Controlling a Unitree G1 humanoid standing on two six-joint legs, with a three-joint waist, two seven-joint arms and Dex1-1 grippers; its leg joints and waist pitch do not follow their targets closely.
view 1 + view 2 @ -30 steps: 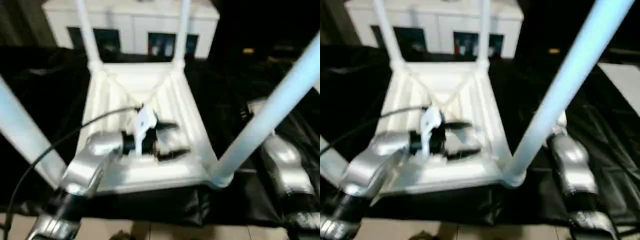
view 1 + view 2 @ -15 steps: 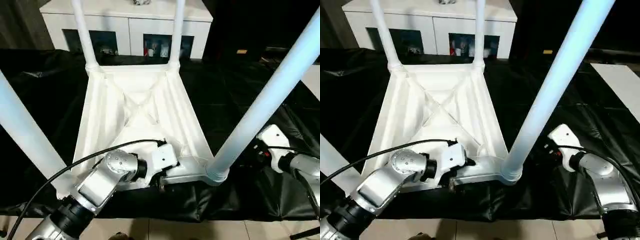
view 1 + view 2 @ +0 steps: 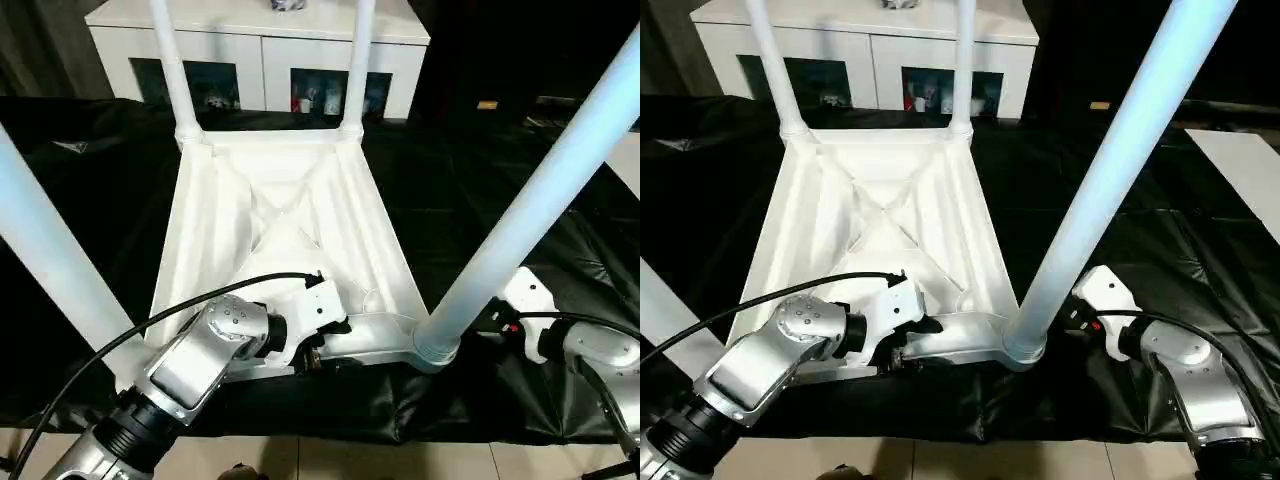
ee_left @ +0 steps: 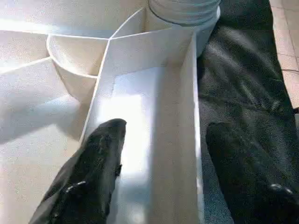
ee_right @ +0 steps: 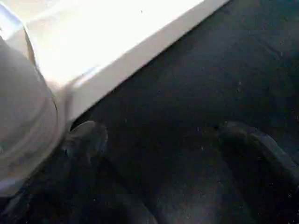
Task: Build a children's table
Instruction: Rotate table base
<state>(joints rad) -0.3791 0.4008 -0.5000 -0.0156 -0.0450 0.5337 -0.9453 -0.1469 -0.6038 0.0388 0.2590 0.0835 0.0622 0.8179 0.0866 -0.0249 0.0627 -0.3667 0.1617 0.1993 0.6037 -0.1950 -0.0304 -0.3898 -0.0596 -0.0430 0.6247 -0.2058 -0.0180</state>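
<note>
Because it is all moulded white plastic, the table (image 3: 280, 225) should be light and fairly stiff, though smooth enough to slide in a loose grip. It lies upside down on a black sheet (image 3: 90, 190) covering the surface, its ribbed underside up and four legs rising from the corners; the near right leg (image 3: 530, 215) crosses the head views on a slant. The rim walls look like the best place to take hold: thin, straight and backed by ribs, whereas the round tapering legs would likely slip or lever the top about.

In the left wrist view the left tool (image 4: 159, 163) straddles the near rim wall, one finger inside the underside channel and the other outside over the sheet, with a gap to the wall on each side, so it reads as open around the rim and not yet clamped. The right tool (image 5: 154, 140) stands wide open and empty over the sheet, just beside the near right corner, one finger (image 5: 86, 140) close by the leg socket.

A white cabinet (image 3: 265, 55) with dark glass doors stands beyond the far edge, well apart. The left arm's black cable (image 3: 150, 325) loops over the near left corner and could snag a leg. The sheet is wrinkled and may drag with the table.
</note>
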